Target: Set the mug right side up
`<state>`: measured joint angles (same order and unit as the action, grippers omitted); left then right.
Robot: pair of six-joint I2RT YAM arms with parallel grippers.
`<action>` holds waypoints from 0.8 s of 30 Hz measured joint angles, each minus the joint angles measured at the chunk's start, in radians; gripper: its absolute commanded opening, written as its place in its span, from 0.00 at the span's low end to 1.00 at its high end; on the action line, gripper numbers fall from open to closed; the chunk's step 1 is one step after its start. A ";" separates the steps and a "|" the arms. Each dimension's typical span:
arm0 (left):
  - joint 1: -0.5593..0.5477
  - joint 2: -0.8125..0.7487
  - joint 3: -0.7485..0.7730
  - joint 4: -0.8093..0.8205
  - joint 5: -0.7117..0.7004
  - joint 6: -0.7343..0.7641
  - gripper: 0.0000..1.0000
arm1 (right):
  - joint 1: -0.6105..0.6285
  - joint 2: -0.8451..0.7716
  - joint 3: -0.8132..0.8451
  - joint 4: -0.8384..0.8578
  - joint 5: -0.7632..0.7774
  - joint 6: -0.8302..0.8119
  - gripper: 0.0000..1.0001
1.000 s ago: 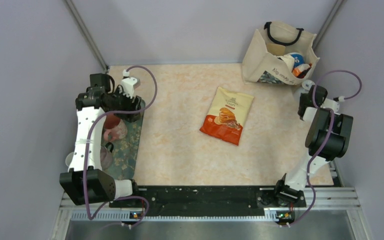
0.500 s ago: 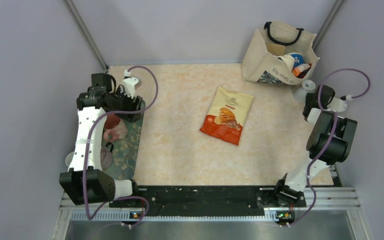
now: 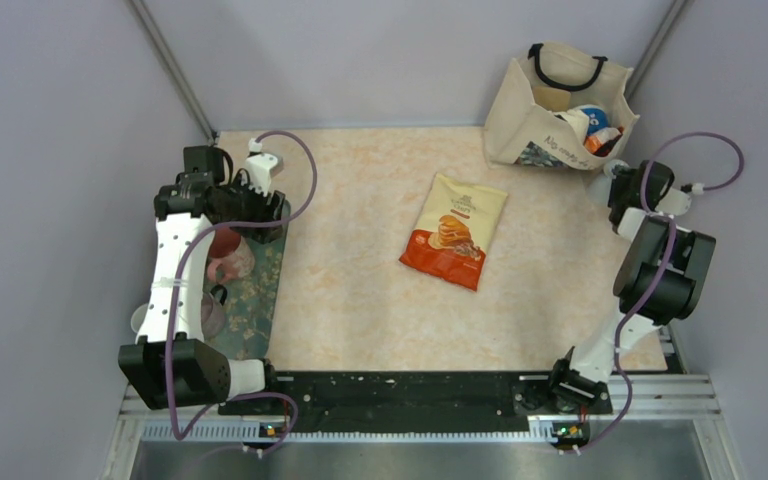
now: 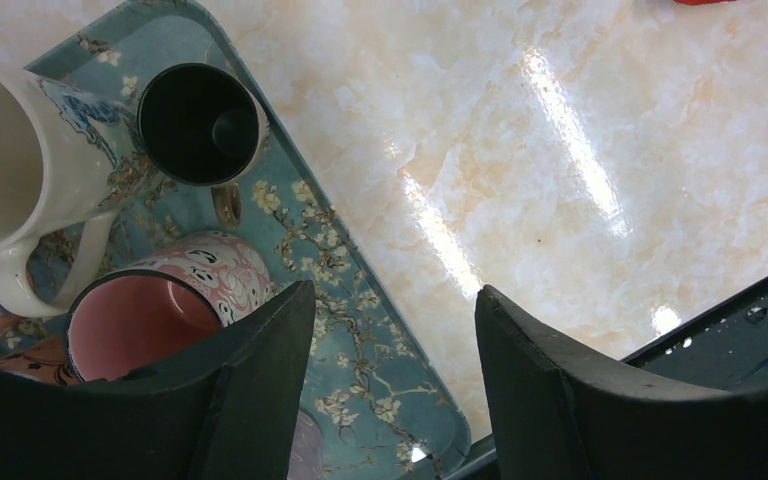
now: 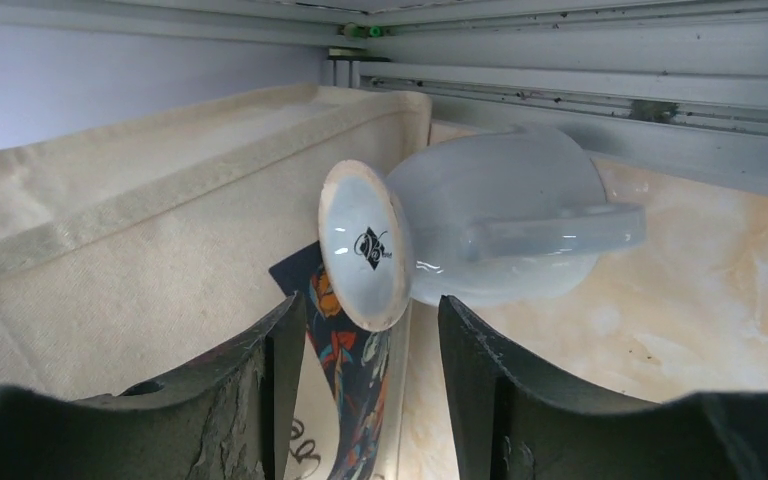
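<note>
A pale blue-white mug point(image 5: 500, 225) sits by the tote bag point(image 5: 140, 250), its flat base turned to the right wrist camera and its handle point(image 5: 560, 232) toward the table side. My right gripper point(image 5: 372, 318) is open, and the rim of the mug's base lies just beyond its fingertips, not clamped. From above, the mug point(image 3: 597, 184) shows as a pale patch beside the right gripper point(image 3: 616, 186). My left gripper point(image 4: 392, 300) hangs open and empty over the floral tray point(image 4: 360, 330), above the left gripper's spot in the top view point(image 3: 260, 207).
The tray point(image 3: 260, 290) holds upright mugs: a black one point(image 4: 200, 123), a white floral one point(image 4: 10, 160) and a pink one point(image 4: 150, 310). A red-and-yellow snack bag point(image 3: 455, 230) lies mid-table. The tote bag point(image 3: 558, 105) stands at the back right near the frame rail point(image 5: 580, 100).
My right arm has risen a little beside the tote bag, closing in on the mug. The left arm has stayed over the tray.
</note>
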<state>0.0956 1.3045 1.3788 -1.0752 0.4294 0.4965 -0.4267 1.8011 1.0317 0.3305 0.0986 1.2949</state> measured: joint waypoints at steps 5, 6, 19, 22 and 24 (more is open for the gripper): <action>0.000 0.000 0.000 0.002 0.000 0.000 0.65 | 0.000 0.040 0.024 -0.015 -0.005 0.040 0.50; 0.000 0.000 0.000 0.002 0.000 0.000 0.65 | 0.000 0.043 0.024 -0.023 -0.005 0.045 0.48; -0.003 0.000 0.000 0.002 -0.005 0.003 0.65 | 0.000 0.087 0.097 -0.108 0.010 0.068 0.34; -0.003 -0.003 0.002 0.002 -0.013 0.007 0.65 | 0.000 0.087 0.100 -0.114 0.011 0.075 0.26; -0.003 -0.008 0.007 0.001 -0.019 0.010 0.65 | 0.000 0.087 0.102 -0.114 0.011 0.082 0.17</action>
<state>0.0921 1.2961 1.3861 -1.0740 0.4099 0.5064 -0.4267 1.8881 1.1336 0.2161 0.1101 1.3766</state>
